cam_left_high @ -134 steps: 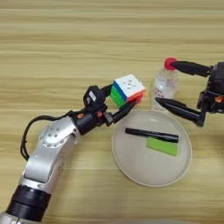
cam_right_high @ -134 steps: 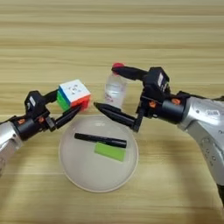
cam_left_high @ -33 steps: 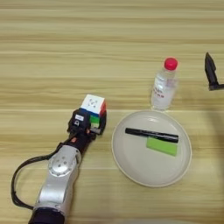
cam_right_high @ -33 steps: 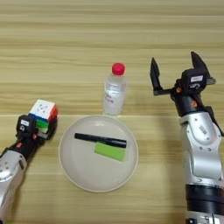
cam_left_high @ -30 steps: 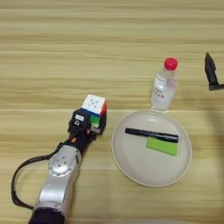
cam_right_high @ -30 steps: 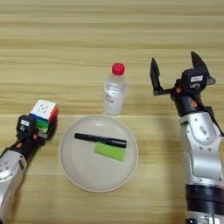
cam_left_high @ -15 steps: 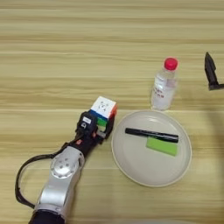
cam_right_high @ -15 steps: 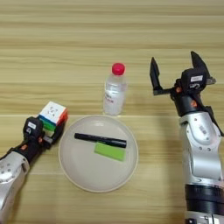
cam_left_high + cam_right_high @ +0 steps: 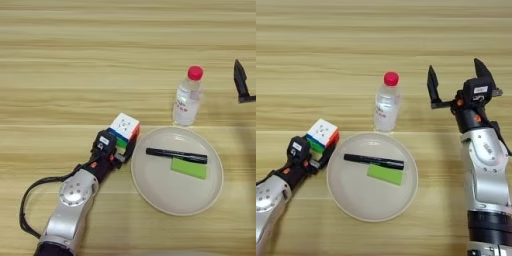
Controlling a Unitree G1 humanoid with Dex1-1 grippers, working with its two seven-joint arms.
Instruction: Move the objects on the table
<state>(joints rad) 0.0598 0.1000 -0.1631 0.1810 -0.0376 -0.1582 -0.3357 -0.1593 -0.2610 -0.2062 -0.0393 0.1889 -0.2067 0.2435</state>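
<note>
Arm shells: rounded silver-grey casing.
Wrists: black, with small orange marks and a white label.
Left arm: looping black cable.
Fingers: black, pointed.

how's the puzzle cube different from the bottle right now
The puzzle cube is low, boxy and multicoloured; the bottle is taller, clear, with a red cap. The cube sits in the left gripper, beside the plate; the bottle stands free and upright behind the plate, the open right gripper off to its side. Both are on the table.
</note>
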